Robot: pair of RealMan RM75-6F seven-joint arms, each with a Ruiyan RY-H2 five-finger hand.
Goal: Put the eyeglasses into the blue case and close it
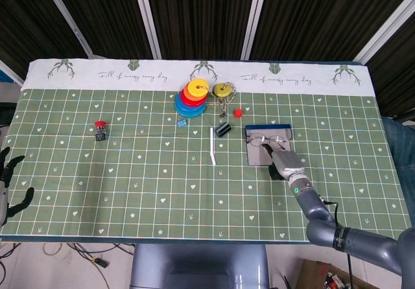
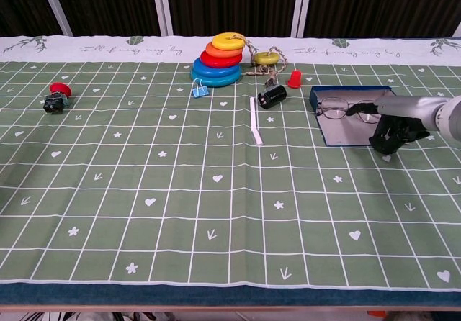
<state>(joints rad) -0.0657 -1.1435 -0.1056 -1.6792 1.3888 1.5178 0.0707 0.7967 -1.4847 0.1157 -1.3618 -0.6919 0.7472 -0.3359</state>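
The right hand sits low over the counter at the near right corner of the open blue case, probably so it can get under or against the grey flap on which the thin wire-framed eyeglasses lie. Most of its fingers are curled down and inward, their tips close to the green grid cloth just beside the case edge, while one finger stretches out toward the glasses and reaches the right lens area. Whether that fingertip actually presses the frame or only hovers at it cannot be told from either view. The hand holds nothing; it is neither spread wide nor clamped, but loosely bunched with a single pointing digit.

The eyeglasses rest inside the case footprint, just beyond the hand and to its left, lenses toward the blue back wall. The case is not yet closed, so the closing step appears to remain.

Farther out and left of the hand lie a small black cylinder, a white stick, a red cone, a stack of coloured rings and a yellow ring.

The left hand hangs off the counter's far left edge, fingers apart and empty.
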